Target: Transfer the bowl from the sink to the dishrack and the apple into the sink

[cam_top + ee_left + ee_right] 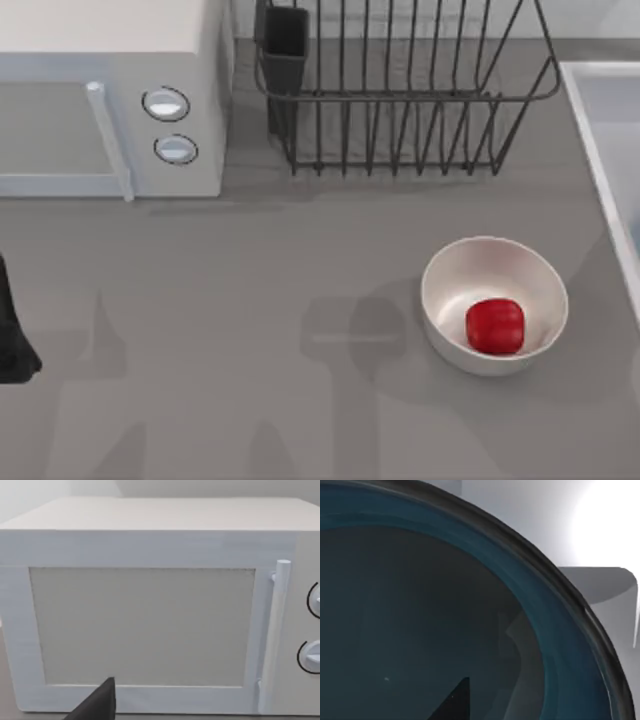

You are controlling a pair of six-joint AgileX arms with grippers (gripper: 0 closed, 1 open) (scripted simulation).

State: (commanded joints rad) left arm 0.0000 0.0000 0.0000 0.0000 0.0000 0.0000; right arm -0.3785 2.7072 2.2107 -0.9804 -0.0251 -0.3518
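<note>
Right wrist view sat close over the teal bowl (420, 620) inside the sink (600, 587) — it looked rigid, glossy, likely slippery, so its rim seemed the best hold — though I could not tell the right claw's spread, while the apple (495, 326) lay well clear of that sink.

No readable text, label or number anywhere — the microwave (110, 95) dials are unmarked.

One apple (495, 326), one white bowl (455, 275), one teal bowl (530, 595), one dishrack (400, 95) with one utensil cup (285, 42), one microwave (110, 90) with two knobs, one sink (600, 130).
</note>
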